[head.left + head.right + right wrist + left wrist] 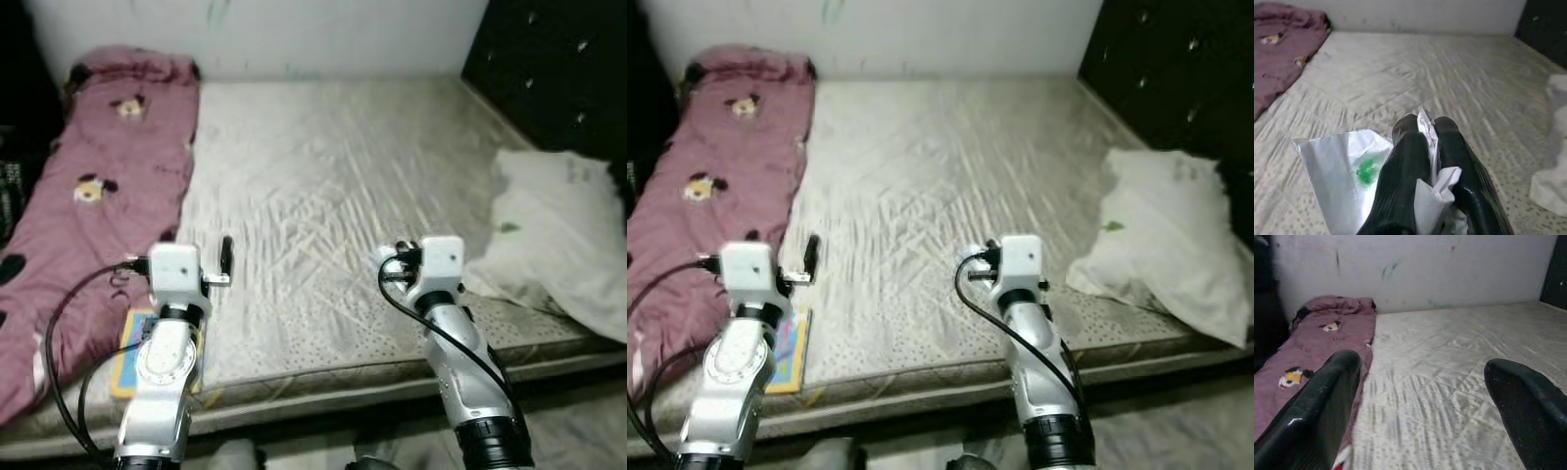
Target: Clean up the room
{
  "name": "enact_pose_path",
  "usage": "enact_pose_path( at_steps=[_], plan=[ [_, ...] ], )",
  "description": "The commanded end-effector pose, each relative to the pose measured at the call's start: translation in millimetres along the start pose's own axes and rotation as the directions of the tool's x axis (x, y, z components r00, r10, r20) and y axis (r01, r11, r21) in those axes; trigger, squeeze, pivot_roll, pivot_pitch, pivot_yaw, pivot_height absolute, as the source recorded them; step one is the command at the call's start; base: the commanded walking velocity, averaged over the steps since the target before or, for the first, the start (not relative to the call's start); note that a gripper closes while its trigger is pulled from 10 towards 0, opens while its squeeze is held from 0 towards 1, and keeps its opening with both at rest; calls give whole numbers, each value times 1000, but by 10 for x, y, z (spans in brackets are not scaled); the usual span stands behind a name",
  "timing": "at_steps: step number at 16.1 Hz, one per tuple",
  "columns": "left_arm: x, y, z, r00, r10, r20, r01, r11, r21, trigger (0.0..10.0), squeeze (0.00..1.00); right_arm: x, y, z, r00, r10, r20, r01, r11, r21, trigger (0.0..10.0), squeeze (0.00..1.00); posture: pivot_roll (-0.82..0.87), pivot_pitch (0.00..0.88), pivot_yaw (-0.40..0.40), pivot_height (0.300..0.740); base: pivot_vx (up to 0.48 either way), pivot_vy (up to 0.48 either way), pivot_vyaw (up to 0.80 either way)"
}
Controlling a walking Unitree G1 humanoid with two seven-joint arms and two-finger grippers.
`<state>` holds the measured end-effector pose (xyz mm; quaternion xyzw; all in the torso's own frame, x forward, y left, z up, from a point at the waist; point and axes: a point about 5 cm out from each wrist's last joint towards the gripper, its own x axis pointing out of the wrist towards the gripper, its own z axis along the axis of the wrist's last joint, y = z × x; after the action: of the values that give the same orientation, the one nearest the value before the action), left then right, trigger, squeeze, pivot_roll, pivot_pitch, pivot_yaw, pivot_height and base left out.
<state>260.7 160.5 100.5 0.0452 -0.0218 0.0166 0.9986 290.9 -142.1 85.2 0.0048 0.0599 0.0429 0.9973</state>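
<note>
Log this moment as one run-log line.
right hand: shut on crumpled wrapper | left hand: open, empty, over mattress | book: at mattress edge

Mattress (pixel 333 196) middle lay bare from near edge to wall (pixel 294 34); wide passage there. Purple blanket (pixel 98 196) ran along left edge, bunched at far left corner. White pillow (pixel 558 225) heaped at right edge, near dark headboard (pixel 558 69). Yellow book (pixel 789 352) sat at near left corner, beside blanket. Left gripper (pixel 1422 396) had fingers spread, open mattress between. Right gripper (pixel 1432 147) clamped crumpled white paper (pixel 1347 171), open mattress ahead.
</note>
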Motion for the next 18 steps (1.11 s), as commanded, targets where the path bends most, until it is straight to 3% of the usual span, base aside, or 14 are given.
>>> enact_pose_path(
  at_steps=[1, 4, 9, 18],
  plan=[
    [5, 80, 9, 1000, 29, 4, -29, 999, 18, 10000, 0, 24, 74, 65, 999, 28, 26, -28, 1000, 2, 10000, 0, 98, 0, -39, 740, 0, 330, 0],
    [8, 83, 10, 999, 35, 1, -35, 999, 27, 10000, 0, 22, 90, 79, 998, 45, 40, -45, 999, -3, 10000, 0, 99, 0, -39, 740, 0, 0, 0],
    [33, 56, 5, 1000, 25, -9, -25, 1000, 2, 10000, 0, 35, 110, 81, 998, 51, 41, -51, 999, -9, 10000, 0, 95, 0, -36, 740, 0, 480, 701],
    [65, 65, 5, 999, 36, -15, -36, 999, 3, 10000, 0, 86, 202, 143, 994, 77, 74, -79, 996, 28, 10000, 0, 101, 0, -31, 740, 0, 480, 0]
  ],
)
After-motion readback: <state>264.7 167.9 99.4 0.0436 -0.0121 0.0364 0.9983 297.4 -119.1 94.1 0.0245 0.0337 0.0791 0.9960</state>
